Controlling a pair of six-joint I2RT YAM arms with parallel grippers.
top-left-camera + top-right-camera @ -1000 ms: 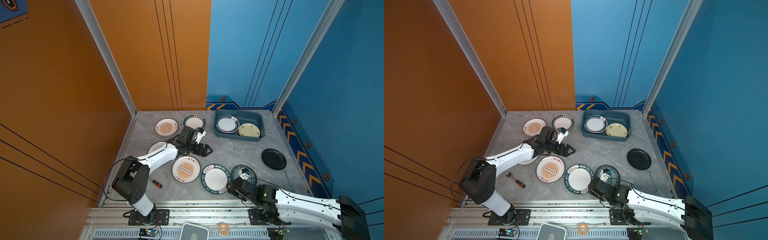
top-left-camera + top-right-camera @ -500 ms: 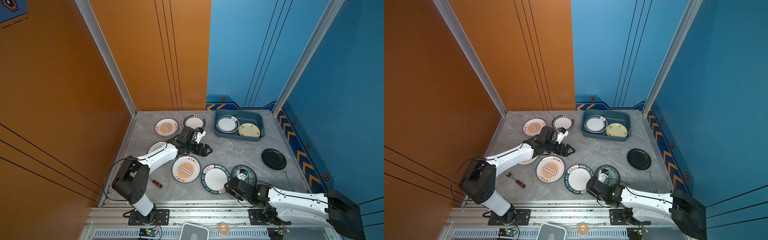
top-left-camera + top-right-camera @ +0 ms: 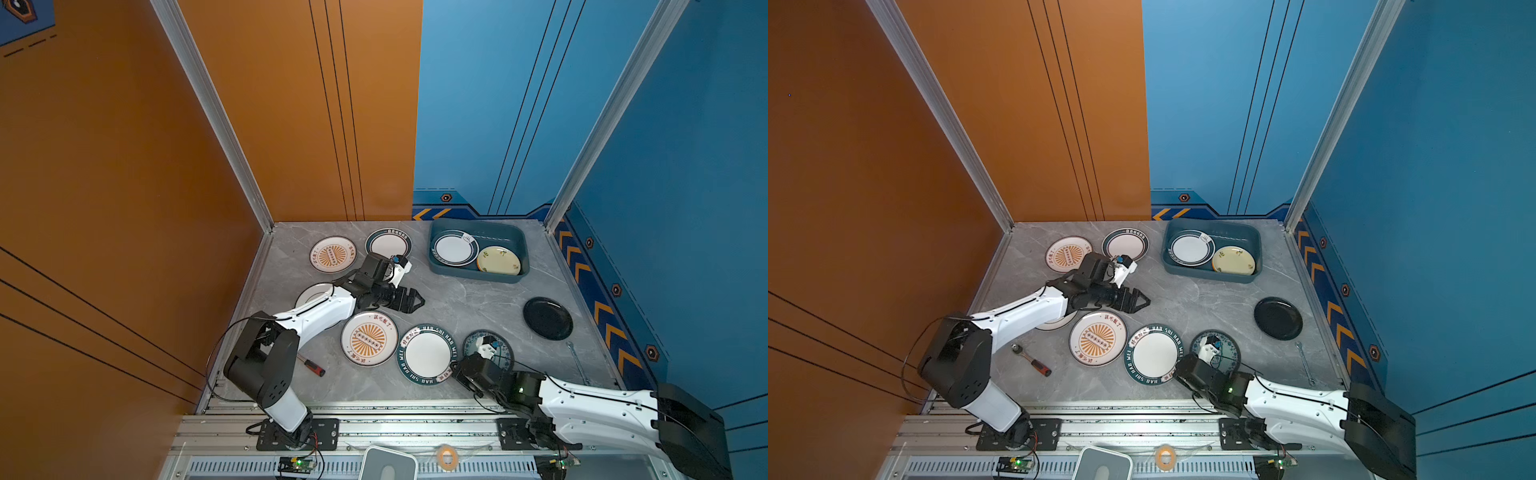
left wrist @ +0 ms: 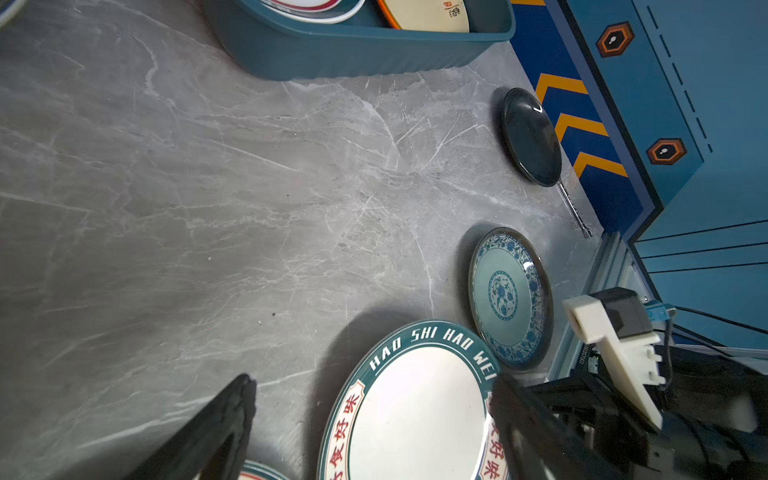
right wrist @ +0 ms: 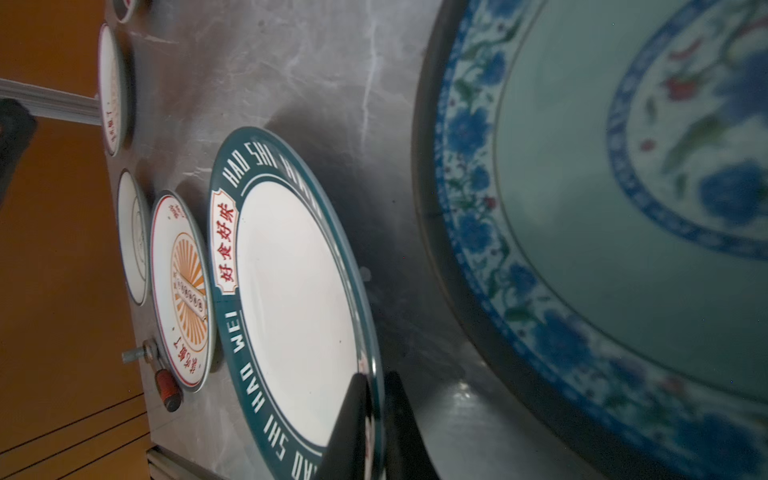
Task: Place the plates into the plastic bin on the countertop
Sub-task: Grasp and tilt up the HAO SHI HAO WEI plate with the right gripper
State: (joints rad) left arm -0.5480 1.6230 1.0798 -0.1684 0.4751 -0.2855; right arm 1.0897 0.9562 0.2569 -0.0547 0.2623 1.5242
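My right gripper point(image 5: 376, 399) is shut on the right rim of the white plate with the dark green lettered rim point(image 3: 428, 354), with one finger above the rim and one below. Just right of it lies the teal-patterned plate point(image 4: 509, 297), partly hidden by my right wrist in both top views. My left gripper point(image 3: 415, 300) hovers open and empty over bare countertop point(image 3: 465, 299), left of the plastic bin point(image 3: 517, 243). The bin holds a grey-ringed white plate point(image 3: 455, 249) and a cream plate point(image 3: 498, 260). The black plate point(image 3: 547, 318) sits at the right.
Two orange-sunburst plates point(image 3: 369, 338) point(image 3: 332, 254), a dark-rimmed plate point(image 3: 388, 242) and a white plate point(image 3: 313, 293) under my left arm lie on the left half. A red-handled screwdriver point(image 3: 313, 367) lies front left. A wrench point(image 3: 577, 361) lies near the right wall.
My right gripper has shut on the lettered plate's rim. The left arm has not moved.
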